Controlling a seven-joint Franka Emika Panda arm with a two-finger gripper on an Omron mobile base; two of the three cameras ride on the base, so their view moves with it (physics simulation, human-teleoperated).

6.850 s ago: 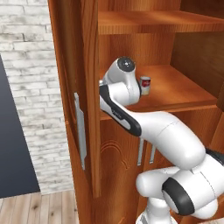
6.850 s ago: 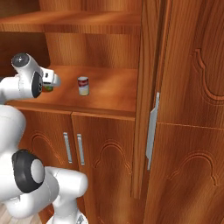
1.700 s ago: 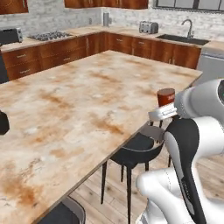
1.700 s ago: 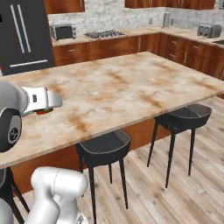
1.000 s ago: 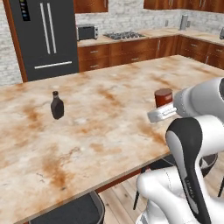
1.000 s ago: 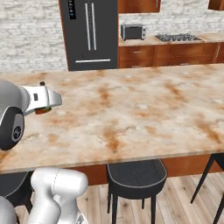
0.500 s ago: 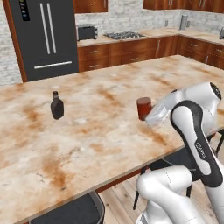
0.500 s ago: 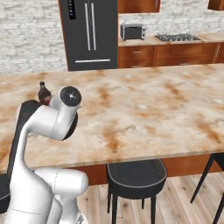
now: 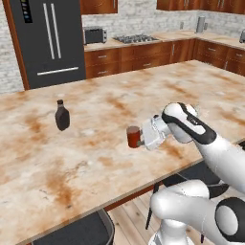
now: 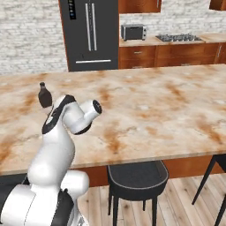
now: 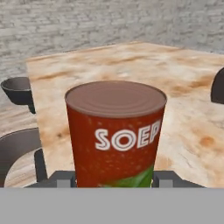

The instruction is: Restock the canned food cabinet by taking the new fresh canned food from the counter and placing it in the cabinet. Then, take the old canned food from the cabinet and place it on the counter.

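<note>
From the left base view, the old canned food (image 9: 133, 137) is a short red can with a dull top, upright, seen against the counter (image 9: 95, 158), a broad pale slab mottled with rusty-orange; whether its base actually touches the stone cannot be told; the gripper (image 9: 142, 139) reaches in from the right and is pinched on the can's sides; a dark brown bottle (image 9: 61, 116) stands well apart to the left on the same slab; behind the counter a black refrigerator (image 9: 48, 40) rises, with a toaster (image 9: 94, 35) and a stovetop (image 9: 136, 38) on the far worktop; a dark stool seat (image 9: 76, 232) shows below the counter's near edge. From the right base view, the arm bends over the counter (image 10: 167, 114) at the left, and the bottle (image 10: 44, 96) peeks out just behind its elbow; the can itself is hidden by the arm here; a black stool (image 10: 137, 176) stands under the overhang on the plank floor (image 10: 181, 207). From the hand view, the can (image 11: 115, 135) fills the middle, its lid a flat brownish-grey disc, its wall red with fine paler speckles; white capitals across the label read "SOEP"; a green leaf-like patch (image 11: 131, 178) sits below the lettering; the counter (image 11: 183, 109) spreads behind it.
</note>
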